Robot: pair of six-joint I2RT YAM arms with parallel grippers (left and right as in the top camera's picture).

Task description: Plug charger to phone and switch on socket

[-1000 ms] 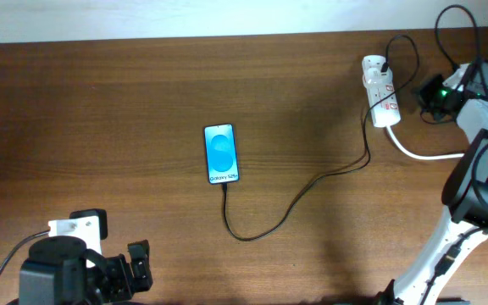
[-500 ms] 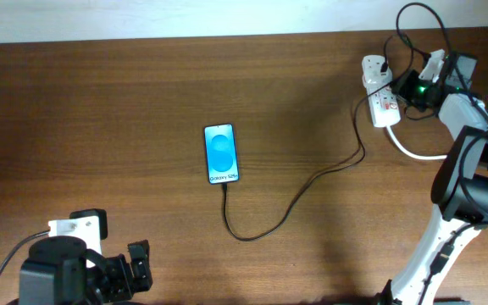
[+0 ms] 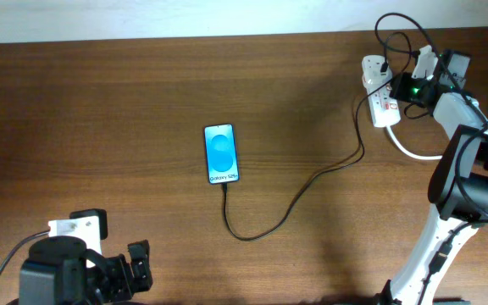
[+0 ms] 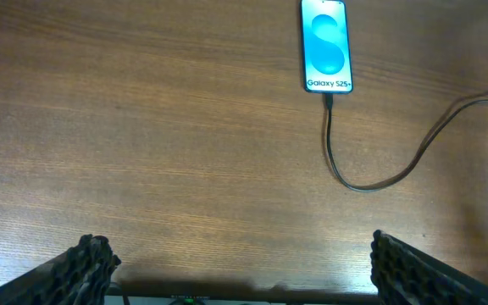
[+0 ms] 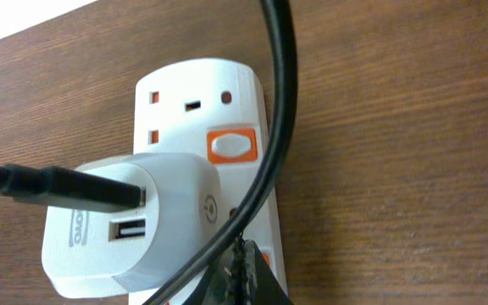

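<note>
— Looking from overhead: the phone lies centre, the charger running to the socket; the right gripper hovers just beside it.
— Left wrist?
— Connector seated in the phone's edge; left gripper spread wide, empty.
— Right wrist?
— One dark fingertip short of an orange switch; its grip I cannot tell; plugging looks done, so pressing that switch comes next.

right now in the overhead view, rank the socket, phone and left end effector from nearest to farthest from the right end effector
1. socket, just beside the right end effector, far right
2. phone, centre of the view
3. left end effector, bottom left
</note>
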